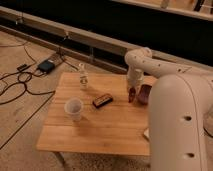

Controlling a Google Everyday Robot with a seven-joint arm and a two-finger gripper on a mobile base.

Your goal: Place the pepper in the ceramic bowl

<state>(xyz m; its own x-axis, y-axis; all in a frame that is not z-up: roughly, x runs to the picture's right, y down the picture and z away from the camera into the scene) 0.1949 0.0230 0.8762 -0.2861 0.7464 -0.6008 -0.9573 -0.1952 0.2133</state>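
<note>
My gripper [132, 89] hangs down from the white arm over the right part of the wooden table [100, 127]. It is shut on the dark red pepper [131, 95], which hangs from it well above the table top. The maroon ceramic bowl [145, 93] sits right beside the pepper on its right, near the table's right edge. The arm's large white body hides the bowl's right side.
A translucent white cup [73, 108] stands left of centre. A flat dark block with an orange edge [102, 100] lies in the middle. A small clear bottle [83, 78] stands at the back left. Cables and a dark box [46, 65] lie on the floor to the left.
</note>
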